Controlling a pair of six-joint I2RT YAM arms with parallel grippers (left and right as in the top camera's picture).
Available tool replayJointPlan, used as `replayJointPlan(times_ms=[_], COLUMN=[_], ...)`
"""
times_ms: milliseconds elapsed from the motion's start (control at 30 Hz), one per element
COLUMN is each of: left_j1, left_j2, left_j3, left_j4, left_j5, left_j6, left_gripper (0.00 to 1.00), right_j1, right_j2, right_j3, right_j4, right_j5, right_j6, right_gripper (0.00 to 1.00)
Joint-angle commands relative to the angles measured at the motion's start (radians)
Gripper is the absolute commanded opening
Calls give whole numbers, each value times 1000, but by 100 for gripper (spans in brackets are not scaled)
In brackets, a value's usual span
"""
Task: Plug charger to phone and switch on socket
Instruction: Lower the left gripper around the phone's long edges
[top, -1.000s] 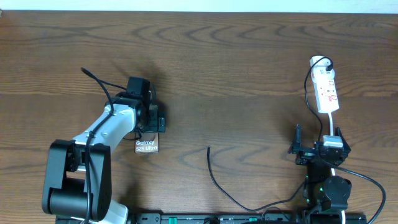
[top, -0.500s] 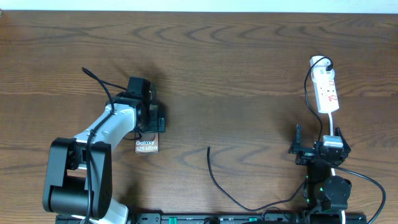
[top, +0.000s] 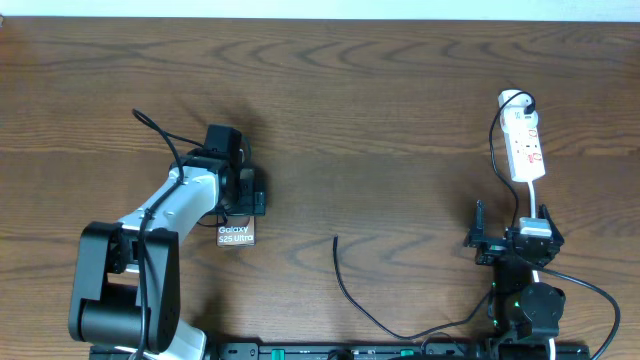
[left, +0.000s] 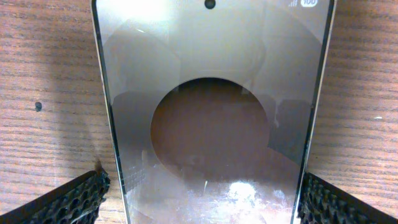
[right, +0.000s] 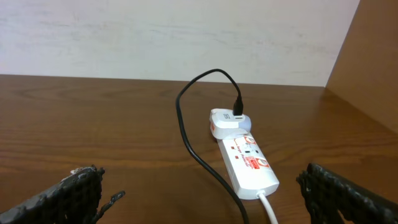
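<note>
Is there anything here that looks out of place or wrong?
Nothing looks spilled or broken. Only the charger stands out: its free tip lies loose on the table, apart from the phone, so it is not plugged in.

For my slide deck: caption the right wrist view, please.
Open right gripper faces the white socket; the black charger runs from its far-end plug.

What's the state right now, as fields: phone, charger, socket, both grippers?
phone: flat on the table, screen up, nothing plugged in
left gripper: fingers astride the phone's long edges; contact unclear
charger: one end in the adapter on the socket; tip loose on the table, apart from the phone
socket: far right, ahead of the right gripper; switch state unreadable
right gripper: open, empty
</note>
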Motion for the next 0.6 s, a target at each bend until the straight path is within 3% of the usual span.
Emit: replayJointPlan(times_ms=[0, 567], left_j1=[-2, -2], left_j2=[21, 21], left_j3=[-18, -18], left_j4=[-17, -24], left_j5=[-2, -1], left_j6=[-13, -13], left_gripper=[98, 98], right_j1=[-2, -2], right_j2=[-2, -2], right_j3=[-1, -1], right_j4=[-4, -4], right_j5=[2, 2], right_j6=[-13, -13], right_gripper=[99, 99])
